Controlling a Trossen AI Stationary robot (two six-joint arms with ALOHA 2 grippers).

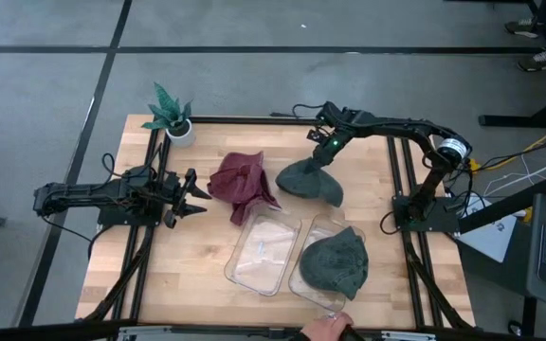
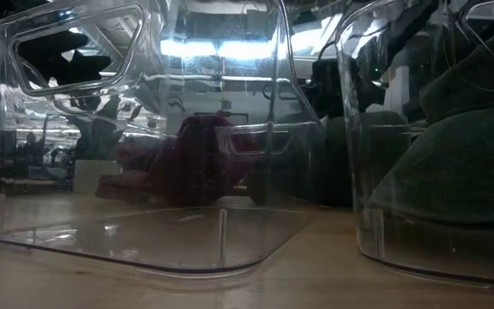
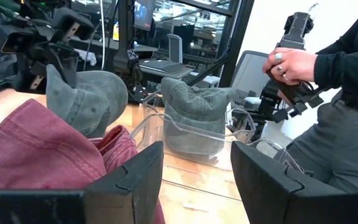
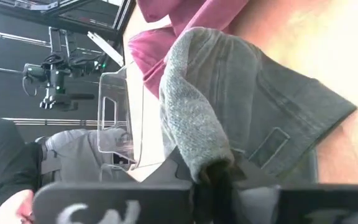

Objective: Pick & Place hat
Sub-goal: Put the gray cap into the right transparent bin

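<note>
Clearly my right jaws are clamped on a pinch of the grey hat, which sags limp beneath them above the counter, light, soft denim that needs a bunched fold, while my left jaws wait apart.

You have a small potted plant at the far left corner of the wooden counter — green leaves, white pot. Grey floor with dark lines surrounds it. A person in dark clothing stands beyond the counter — one hand grips a dark device.
</note>
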